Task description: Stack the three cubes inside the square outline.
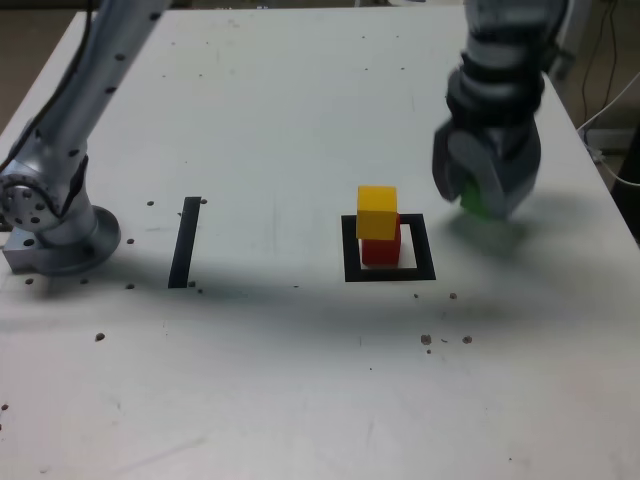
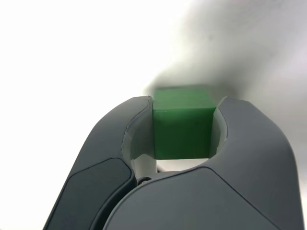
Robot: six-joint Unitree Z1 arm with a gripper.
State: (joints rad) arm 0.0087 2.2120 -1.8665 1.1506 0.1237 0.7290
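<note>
Exterior and wrist views of the single-arm stacking task. The tool (image 1: 488, 192) is closed, clamped on the green cube (image 2: 183, 133), which sits between its fingers with one flank against each; the exterior view shows both blurred. The green cube is on the right of the scene, to the right of the square outline (image 1: 425, 250); its exact height over the table (image 1: 260, 400) cannot be told.

The governing relation is that of the green cube to the stack. From the tool, the yellow cube (image 1: 377, 212) lies to the exterior view's left and slightly nearer. It rests on the red cube (image 1: 382, 252), which stands within the outline; the upper block appears offset a little to the left. The next move would therefore be leftward, with clearance above the yellow cube before lowering.

No cube has a long axis, so only the faces matter. Those of the yellow and red cubes run roughly parallel to the outline's sides. The green cube is square to the fingers; its turn relative to the stack cannot be read. An off-centre release could topple the column.
</note>
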